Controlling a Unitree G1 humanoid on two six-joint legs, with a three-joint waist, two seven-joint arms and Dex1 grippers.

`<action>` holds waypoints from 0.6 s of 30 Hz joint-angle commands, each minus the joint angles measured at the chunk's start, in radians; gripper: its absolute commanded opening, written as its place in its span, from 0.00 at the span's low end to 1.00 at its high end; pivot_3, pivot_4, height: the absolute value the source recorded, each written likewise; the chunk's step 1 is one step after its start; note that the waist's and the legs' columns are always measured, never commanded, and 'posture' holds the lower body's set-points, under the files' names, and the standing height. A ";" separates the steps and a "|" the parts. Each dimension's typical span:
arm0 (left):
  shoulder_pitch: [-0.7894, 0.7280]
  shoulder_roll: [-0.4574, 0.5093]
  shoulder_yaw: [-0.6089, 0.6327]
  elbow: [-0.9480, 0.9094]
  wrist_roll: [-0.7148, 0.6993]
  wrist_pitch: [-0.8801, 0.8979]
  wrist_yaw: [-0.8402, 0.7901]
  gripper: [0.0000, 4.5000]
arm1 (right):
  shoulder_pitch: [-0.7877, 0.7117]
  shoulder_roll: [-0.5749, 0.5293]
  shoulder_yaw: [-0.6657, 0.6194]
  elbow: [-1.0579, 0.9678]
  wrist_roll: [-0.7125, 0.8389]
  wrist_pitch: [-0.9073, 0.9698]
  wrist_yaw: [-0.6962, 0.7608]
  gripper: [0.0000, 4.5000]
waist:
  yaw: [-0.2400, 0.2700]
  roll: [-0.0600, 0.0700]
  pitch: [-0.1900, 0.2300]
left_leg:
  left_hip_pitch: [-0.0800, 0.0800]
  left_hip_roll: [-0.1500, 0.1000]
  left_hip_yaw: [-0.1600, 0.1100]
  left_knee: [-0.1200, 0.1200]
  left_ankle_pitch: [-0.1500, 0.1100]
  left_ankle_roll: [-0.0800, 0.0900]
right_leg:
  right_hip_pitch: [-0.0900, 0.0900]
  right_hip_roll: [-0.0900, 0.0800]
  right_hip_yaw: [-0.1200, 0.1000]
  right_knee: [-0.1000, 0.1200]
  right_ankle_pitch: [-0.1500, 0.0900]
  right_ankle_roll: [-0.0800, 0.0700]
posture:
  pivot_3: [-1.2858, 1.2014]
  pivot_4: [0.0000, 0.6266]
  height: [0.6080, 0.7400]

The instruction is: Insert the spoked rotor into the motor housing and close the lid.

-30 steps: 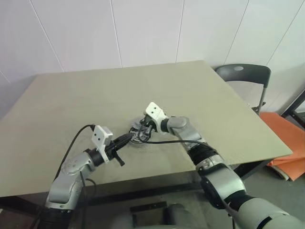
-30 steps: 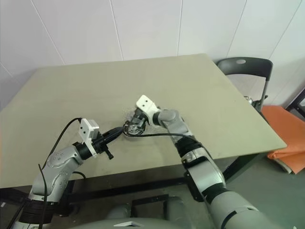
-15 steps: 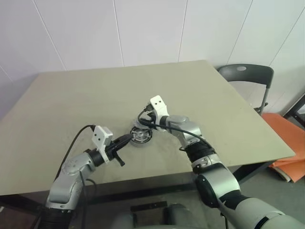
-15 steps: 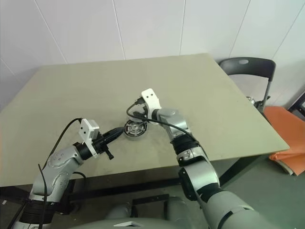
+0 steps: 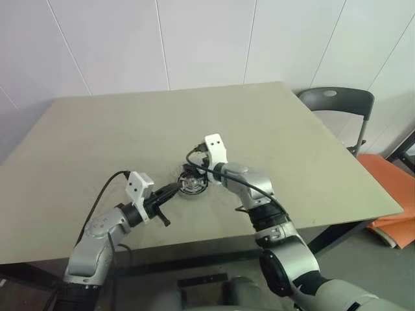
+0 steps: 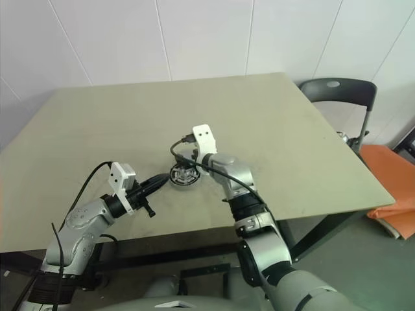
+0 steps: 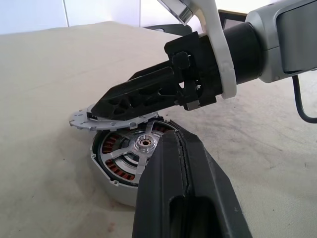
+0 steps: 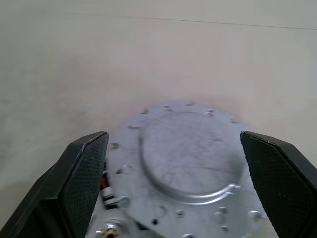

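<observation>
Left eye view: tan table (image 5: pixel 272 129) fills the middle of the frame; a dark chair (image 5: pixel 337 103) stands at the right edge. The motor housing (image 5: pixel 192 186) sits a little left of centre. The left gripper (image 5: pixel 174 188) comes in from the lower left, its jaws pressed together, tips at the housing's near edge. The right gripper (image 5: pixel 194 176) reaches from the right, over the housing. Left wrist view: the housing (image 7: pixel 119 166) lies at centre-left, copper windings showing, with the spoked rotor (image 7: pixel 133 151) seated inside it. The lid (image 7: pixel 81 120) rests tilted over the housing's far rim, under the right gripper's black fingers (image 7: pixel 143 96). Right wrist view: the lid (image 8: pixel 185 163), plain grey face up, lies at lower centre between the right gripper's two fingers (image 8: pixel 81 168), which are spread wide and clear of it on both sides.
</observation>
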 commanded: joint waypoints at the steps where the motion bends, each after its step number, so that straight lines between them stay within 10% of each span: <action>1: -0.006 -0.002 0.005 -0.013 0.002 -0.022 -0.003 0.00 | -0.020 0.007 0.015 -0.024 -0.025 -0.045 -0.050 0.99 | 0.000 0.000 0.000 | 0.000 0.000 0.000 0.000 0.000 0.000 | 0.000 0.000 0.000 0.000 0.000 0.000 | 0.52 0.00 1.00; 18: -0.003 -0.005 0.004 -0.016 0.005 -0.024 0.001 0.00 | -0.034 0.061 -0.035 0.063 0.041 -0.036 -0.130 0.99 | 0.000 0.000 0.000 | -0.001 0.000 0.000 0.000 0.000 0.000 | -0.001 0.000 0.000 -0.001 0.000 0.000 | 0.52 0.00 1.00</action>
